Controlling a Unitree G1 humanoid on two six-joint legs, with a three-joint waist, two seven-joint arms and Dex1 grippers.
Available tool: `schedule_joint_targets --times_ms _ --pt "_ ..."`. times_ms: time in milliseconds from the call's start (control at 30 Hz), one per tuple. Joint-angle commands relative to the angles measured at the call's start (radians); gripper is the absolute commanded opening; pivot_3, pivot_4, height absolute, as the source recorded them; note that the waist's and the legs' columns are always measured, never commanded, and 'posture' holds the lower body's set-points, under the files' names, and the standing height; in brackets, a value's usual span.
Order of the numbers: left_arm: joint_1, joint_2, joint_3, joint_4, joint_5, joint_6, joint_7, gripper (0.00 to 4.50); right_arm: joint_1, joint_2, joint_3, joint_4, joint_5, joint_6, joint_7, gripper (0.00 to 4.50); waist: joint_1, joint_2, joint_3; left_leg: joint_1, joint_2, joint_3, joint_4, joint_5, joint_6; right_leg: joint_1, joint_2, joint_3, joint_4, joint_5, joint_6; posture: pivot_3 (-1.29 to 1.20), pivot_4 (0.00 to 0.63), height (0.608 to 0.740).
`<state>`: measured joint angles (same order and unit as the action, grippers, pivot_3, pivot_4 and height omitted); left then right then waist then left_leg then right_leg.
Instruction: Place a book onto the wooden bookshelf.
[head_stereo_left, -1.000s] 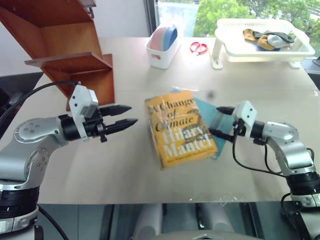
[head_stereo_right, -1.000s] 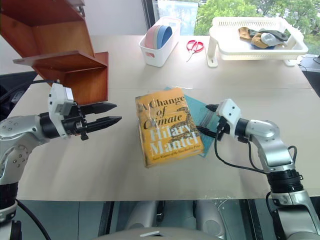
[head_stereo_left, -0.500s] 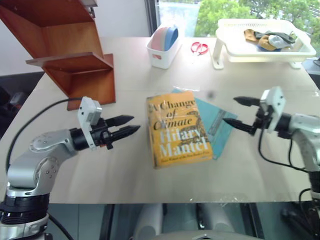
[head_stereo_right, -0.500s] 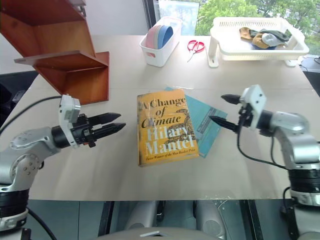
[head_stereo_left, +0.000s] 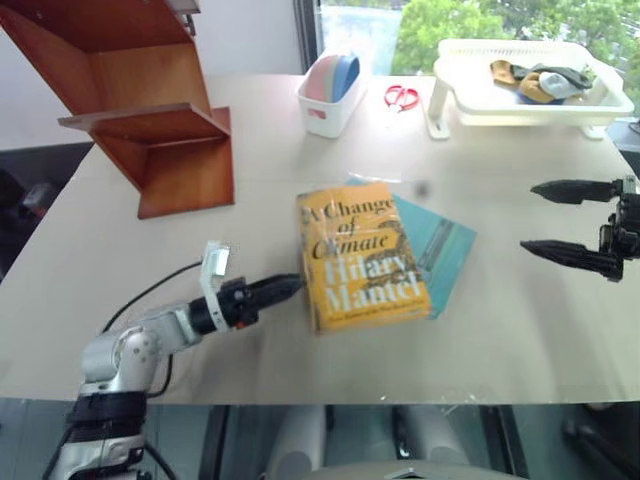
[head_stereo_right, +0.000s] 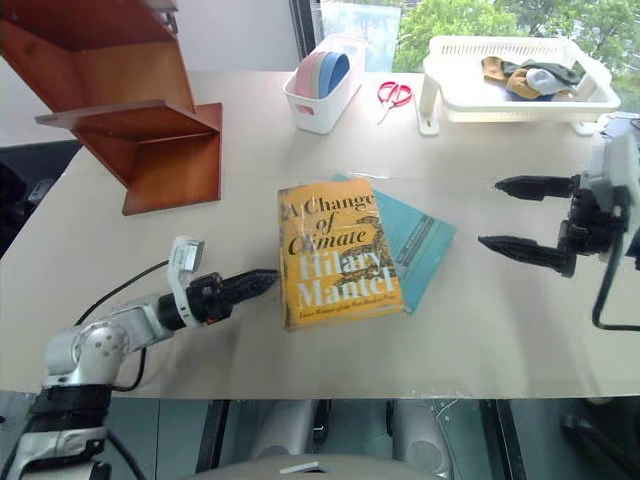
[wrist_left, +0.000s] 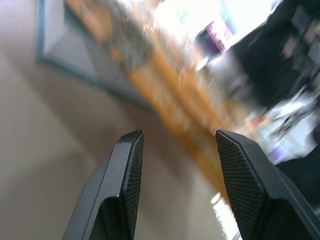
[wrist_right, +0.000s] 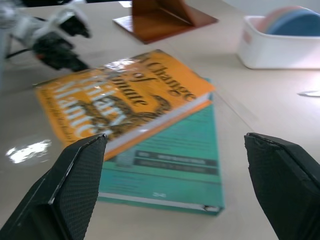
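Wooden bookshelf (head_stereo_left: 150, 120), reddish-brown with slanted boards, sits far-left of the book. My left end effector (head_stereo_right: 262, 281) is low on the counter (head_stereo_right: 500, 330), fingers apart, tips just beside the lower-left corner of the thick glossy yellow-orange book (head_stereo_right: 338, 255). Book lies flat on a thinner teal-blue book (head_stereo_right: 420, 240), nothing gripping it. My right end effector (head_stereo_right: 512, 215) hangs well right of the book, fingers wide apart, empty. Risks: glossy jacket slips between fingers; a low push at the corner could slide the book off the teal one, or drag both, instead of lifting the edge.
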<state>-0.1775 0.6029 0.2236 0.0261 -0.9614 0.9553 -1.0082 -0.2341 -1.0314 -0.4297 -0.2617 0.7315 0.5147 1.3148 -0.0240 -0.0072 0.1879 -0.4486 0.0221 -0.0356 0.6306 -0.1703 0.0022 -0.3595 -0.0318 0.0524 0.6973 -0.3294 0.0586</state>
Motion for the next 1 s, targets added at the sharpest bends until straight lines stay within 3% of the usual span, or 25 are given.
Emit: schedule_joint_targets --times_ms 33,600,1000 --pt "-0.022 -0.003 0.029 0.035 -0.048 0.064 0.002 2.42 0.037 -0.026 -0.087 -0.061 0.057 0.004 0.039 4.5 0.0 0.0 0.0 0.0 0.0 0.0 0.0 0.0 0.0 0.0 0.0 0.001 0.0 0.0 0.0 0.0 0.15 0.74" --pt "-0.132 0.012 0.037 0.201 -0.093 0.237 -0.113 2.42 0.107 -0.096 -0.134 -0.061 0.093 0.009 0.135 4.5 0.01 0.0 0.0 0.0 0.0 0.0 0.001 0.0 0.0 0.001 0.0 0.0 0.0 0.0 0.0 0.0 0.15 0.74" --pt "-0.279 -0.052 -0.104 0.329 0.047 0.186 -0.182 2.42 0.108 -0.068 -0.112 -0.05 0.069 -0.026 0.109 4.5 0.013 0.0 0.0 0.0 -0.001 0.001 0.001 0.0 0.0 0.001 0.0 -0.001 0.0 0.0 0.0 0.0 0.15 0.74"
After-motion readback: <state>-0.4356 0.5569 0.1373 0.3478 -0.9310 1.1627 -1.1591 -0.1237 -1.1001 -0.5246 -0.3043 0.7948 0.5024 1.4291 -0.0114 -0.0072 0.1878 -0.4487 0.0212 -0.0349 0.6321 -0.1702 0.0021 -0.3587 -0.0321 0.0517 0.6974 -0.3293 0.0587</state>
